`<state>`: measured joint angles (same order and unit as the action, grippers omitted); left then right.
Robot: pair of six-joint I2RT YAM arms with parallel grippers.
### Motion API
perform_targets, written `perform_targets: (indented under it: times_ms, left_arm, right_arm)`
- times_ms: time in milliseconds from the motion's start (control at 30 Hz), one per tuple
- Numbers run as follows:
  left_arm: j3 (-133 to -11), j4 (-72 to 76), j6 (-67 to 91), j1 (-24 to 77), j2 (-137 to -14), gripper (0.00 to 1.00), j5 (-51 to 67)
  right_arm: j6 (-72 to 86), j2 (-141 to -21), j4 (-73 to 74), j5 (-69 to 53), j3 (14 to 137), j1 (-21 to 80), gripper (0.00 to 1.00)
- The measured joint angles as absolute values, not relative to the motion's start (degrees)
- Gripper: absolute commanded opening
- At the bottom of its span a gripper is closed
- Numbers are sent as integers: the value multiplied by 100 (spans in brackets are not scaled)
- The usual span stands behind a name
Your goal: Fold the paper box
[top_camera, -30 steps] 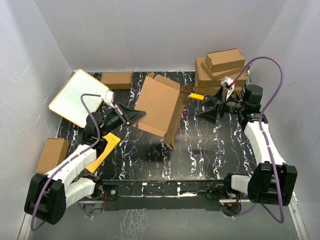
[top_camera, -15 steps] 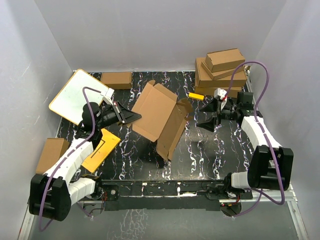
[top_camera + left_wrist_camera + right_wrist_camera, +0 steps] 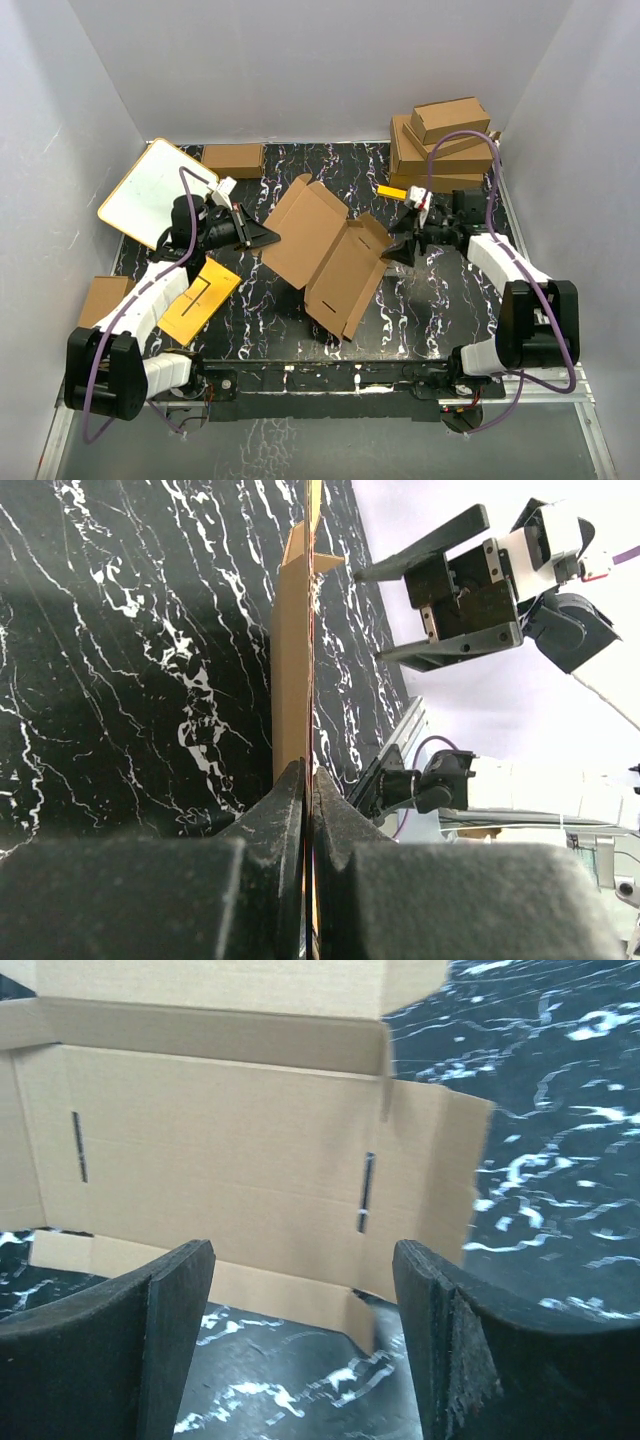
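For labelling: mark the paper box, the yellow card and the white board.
paper box (image 3: 308, 232), top external view, on its left panel.
yellow card (image 3: 203, 306), top external view, near its middle.
white board (image 3: 150, 195), top external view, on its white face.

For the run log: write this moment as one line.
left gripper: shut on box edge | right gripper: open, facing box, nothing held | box: open, not yet folded shut

1. Centre of table (image 3: 440, 300): paper box (image 3: 325, 245), between both hands.
2. On its left edge, left hand (image 3: 272, 236); just right of it, right hand (image 3: 390, 250).
3. Back right: stacked boxes (image 3: 440, 145); back left: board (image 3: 150, 195).
4. In front of board: flat card (image 3: 200, 290).
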<state>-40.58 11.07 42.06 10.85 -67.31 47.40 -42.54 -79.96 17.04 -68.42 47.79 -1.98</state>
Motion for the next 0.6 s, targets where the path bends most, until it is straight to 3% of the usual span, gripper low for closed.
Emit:
perform_targets:
  times_ms: [100,233,400,600]
  left_arm:
    - [-4075,1052,4117,1055,-6825,0,4742]
    - [-4071,1066,4110,1013,-6921,0,4742]
    - [-3933,1431,4287,980,-6969,0,4755]
    - [-3516,2062,4657,980,-7157,0,4812]
  right_arm:
    - [-4021,-8121,1570,-6720,4661,202,41]
    - [-3446,-8261,1271,-6700,4482,757,21]
    - [-2467,-8696,701,-6473,4370,1079,12]
    - [-1874,-9242,565,-5784,4377,1531,11]
